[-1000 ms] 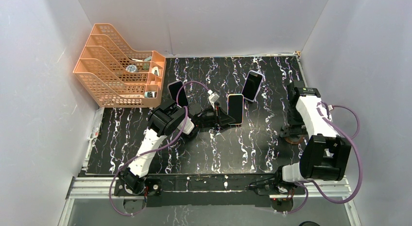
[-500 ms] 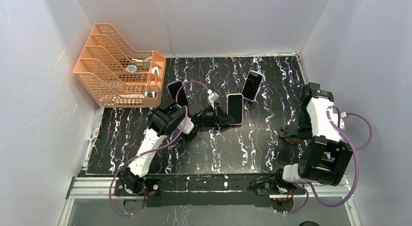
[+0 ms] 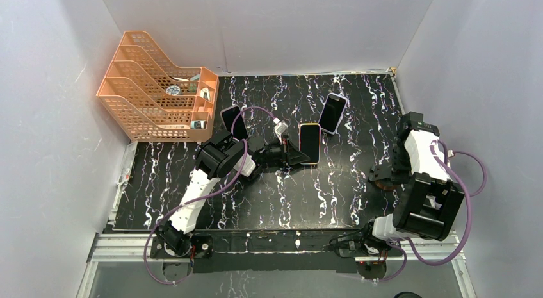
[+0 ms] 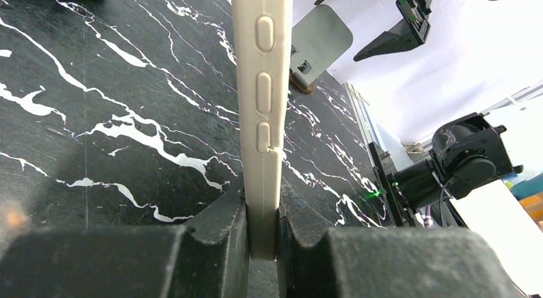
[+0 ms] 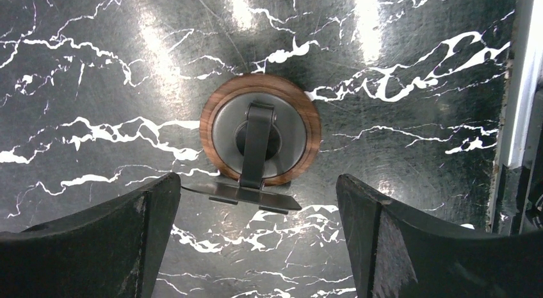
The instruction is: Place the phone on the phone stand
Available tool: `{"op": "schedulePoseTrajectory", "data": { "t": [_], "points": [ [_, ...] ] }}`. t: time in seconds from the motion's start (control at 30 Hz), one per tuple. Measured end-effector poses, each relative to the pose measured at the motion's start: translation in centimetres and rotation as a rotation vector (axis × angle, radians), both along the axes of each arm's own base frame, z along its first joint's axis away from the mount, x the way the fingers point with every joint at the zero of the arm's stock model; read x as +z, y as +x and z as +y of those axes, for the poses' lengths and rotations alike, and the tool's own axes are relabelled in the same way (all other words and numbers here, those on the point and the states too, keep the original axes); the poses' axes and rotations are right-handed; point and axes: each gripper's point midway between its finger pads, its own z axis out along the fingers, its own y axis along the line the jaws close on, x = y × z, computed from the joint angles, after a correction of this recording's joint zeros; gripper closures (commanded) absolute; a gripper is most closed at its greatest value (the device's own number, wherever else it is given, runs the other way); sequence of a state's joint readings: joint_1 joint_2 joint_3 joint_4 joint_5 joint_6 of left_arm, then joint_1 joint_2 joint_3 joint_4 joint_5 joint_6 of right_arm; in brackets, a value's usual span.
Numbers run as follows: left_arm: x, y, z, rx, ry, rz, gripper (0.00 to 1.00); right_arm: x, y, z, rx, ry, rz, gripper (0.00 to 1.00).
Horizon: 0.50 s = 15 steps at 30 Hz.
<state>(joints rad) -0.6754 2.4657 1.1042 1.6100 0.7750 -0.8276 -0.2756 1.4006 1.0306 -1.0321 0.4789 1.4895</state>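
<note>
The phone (image 3: 310, 143), in a cream case, is held flat near the table's middle with my left gripper (image 3: 291, 156) shut on its lower end. In the left wrist view its side with the buttons (image 4: 262, 86) runs up the picture from my left gripper (image 4: 262, 240), pressed between both pads. The phone stand (image 3: 383, 181) sits at the right on a round wooden base. My right gripper (image 3: 394, 165) hangs over it. From the right wrist, the phone stand (image 5: 259, 130) lies just ahead of my right gripper (image 5: 256, 247), whose jaws are spread wide and hold nothing.
An orange file rack (image 3: 153, 86) fills the back left corner. Two other phones (image 3: 332, 113) (image 3: 230, 120) lie flat on the table, one to the left of the held one and one behind it. A white cable plug (image 3: 280, 126) lies near my left wrist. The table's right edge (image 5: 512, 118) runs close to the stand.
The right arm's wrist has swung to the right while its gripper stays over the stand. The left arm still holds the phone in nearly the same place.
</note>
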Motion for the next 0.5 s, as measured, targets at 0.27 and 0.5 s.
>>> {"op": "schedulePoseTrajectory", "data": {
  "t": [0.27,0.5],
  "points": [
    [0.03,0.05,-0.02,-0.001,-0.004,0.011,1.00,-0.21,0.43,0.55,0.013,0.031,-0.017,0.01],
    [0.04,0.01,-0.02,-0.008,-0.006,0.016,1.00,-0.46,0.40,0.58,0.020,0.033,-0.015,0.07]
  ]
}}
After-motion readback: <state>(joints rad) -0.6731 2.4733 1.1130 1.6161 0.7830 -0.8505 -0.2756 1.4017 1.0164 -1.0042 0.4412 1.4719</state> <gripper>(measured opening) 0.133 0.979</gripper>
